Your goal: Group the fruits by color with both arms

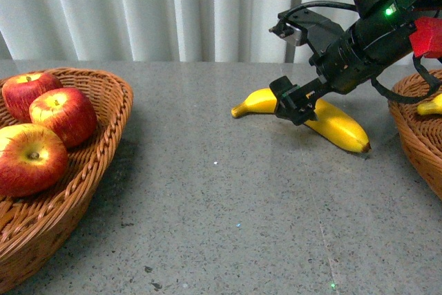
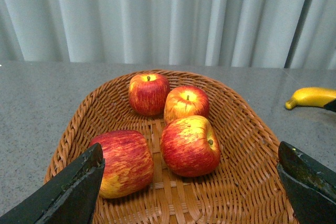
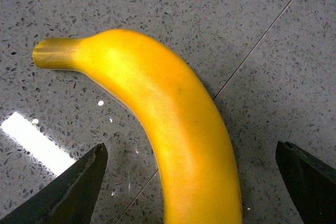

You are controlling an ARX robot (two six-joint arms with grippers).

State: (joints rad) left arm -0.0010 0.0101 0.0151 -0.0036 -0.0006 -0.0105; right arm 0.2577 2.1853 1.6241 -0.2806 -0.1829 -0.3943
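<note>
While flat, banana lengthwise left-right, stem left

No words, numbers, labels or signs to read in any view

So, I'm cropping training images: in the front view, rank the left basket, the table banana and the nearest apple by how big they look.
1. The left basket, clearly largest.
2-3. The banana and nearest apple: unranked. The banana is longer, the apple fatter and nearer the camera; the right gripper hides part of the banana.
</note>
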